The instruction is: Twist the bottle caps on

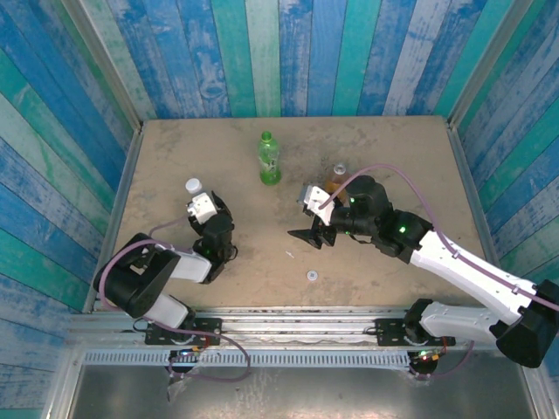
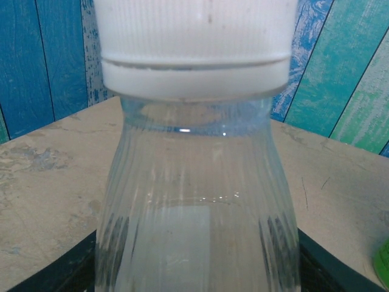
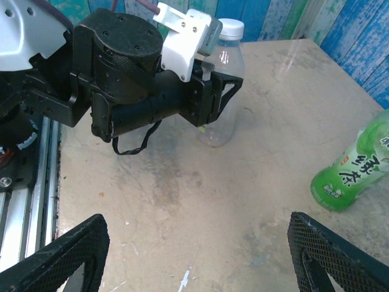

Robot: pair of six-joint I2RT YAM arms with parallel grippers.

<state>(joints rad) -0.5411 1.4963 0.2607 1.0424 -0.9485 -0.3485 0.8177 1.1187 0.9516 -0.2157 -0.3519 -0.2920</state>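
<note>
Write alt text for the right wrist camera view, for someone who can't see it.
The left end effector flanks a clear bottle with a white cap, standing on a sandy table. A green bottle is at the right edge, and the right end effector, open, frames the bottom corners.

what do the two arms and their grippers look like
The left arm and right arm are black at the joints with white shells on the links. A purplish cable loops along each. Each wrist carries a white camera block. The right gripper has black, wedge-shaped fingers with mesh-textured pads.
</note>
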